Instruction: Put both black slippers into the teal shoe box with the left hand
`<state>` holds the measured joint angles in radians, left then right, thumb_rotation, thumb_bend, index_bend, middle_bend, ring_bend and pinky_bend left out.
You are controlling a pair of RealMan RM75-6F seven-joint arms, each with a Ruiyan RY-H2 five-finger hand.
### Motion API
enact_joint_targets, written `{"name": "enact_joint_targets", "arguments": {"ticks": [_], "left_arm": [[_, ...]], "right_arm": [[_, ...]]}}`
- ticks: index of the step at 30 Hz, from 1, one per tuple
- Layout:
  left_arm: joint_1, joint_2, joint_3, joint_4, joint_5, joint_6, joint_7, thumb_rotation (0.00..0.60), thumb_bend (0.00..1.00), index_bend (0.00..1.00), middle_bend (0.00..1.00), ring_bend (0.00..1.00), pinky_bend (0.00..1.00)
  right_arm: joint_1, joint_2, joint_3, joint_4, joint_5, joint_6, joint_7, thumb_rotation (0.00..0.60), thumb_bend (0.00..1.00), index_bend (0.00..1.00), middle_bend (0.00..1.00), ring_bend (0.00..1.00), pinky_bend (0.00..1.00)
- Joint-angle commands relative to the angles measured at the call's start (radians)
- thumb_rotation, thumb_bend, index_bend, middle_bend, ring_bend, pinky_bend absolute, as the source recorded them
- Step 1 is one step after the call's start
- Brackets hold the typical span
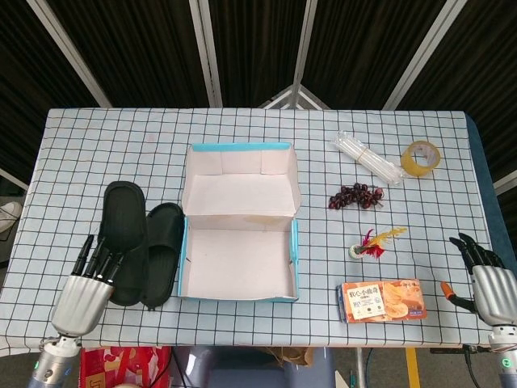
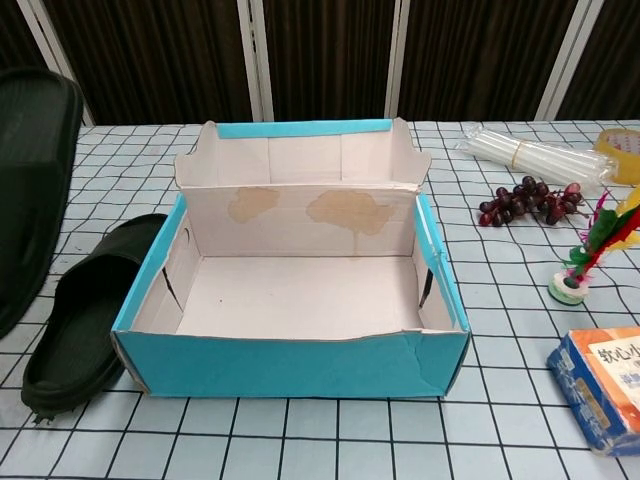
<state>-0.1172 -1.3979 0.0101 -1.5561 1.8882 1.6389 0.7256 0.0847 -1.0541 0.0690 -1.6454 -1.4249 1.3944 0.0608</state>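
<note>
A checked cloth covers the desk (image 1: 97,145). The open teal shoe box (image 1: 239,287) sits in the middle, one black slipper (image 1: 161,255) flat just beside its left wall. Out right: clear tubes (image 1: 367,158), a tape roll (image 1: 421,157), dark grapes (image 1: 355,196), a feathered shuttlecock (image 1: 373,242), and a snack box (image 1: 382,300) near the front edge.
</note>
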Motion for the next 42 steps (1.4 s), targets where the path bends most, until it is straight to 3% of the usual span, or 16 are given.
{"name": "enact_joint_targets", "arguments": {"ticks": [1,8,19,33,42], "left_arm": [[-0.031,0.165,-0.049,-0.104,0.067,0.025,0.041,0.600,0.48,0.29,0.45,0.01,0.00],[-0.109,0.403,-0.142,-0.274,0.051,-0.090,0.114,0.600,0.48,0.35,0.45,0.03,0.00],[-0.309,0.630,-0.245,-0.384,0.117,-0.378,0.176,0.600,0.48,0.44,0.48,0.05,0.00],[-0.499,0.775,-0.272,-0.484,0.321,-0.665,0.242,0.600,0.48,0.47,0.53,0.06,0.00],[-0.599,0.800,-0.261,-0.463,0.422,-0.842,0.258,0.600,0.50,0.47,0.53,0.06,0.01]], "right_arm": [[-0.002,0.003,-0.001,-0.005,-0.006,0.005,0.003,0.600,0.31,0.15,0.11,0.18,0.19],[-0.001,0.005,-0.002,-0.008,-0.012,0.007,0.008,0.600,0.31,0.15,0.11,0.18,0.19],[0.003,0.001,-0.005,-0.008,-0.007,-0.005,0.001,0.600,0.31,0.15,0.11,0.18,0.19],[0.000,0.003,-0.004,-0.010,-0.004,-0.002,0.007,0.600,0.31,0.15,0.11,0.18,0.19],[-0.005,0.011,-0.002,-0.014,-0.008,0.009,0.033,0.600,0.31,0.15,0.11,0.18,0.19]]}}
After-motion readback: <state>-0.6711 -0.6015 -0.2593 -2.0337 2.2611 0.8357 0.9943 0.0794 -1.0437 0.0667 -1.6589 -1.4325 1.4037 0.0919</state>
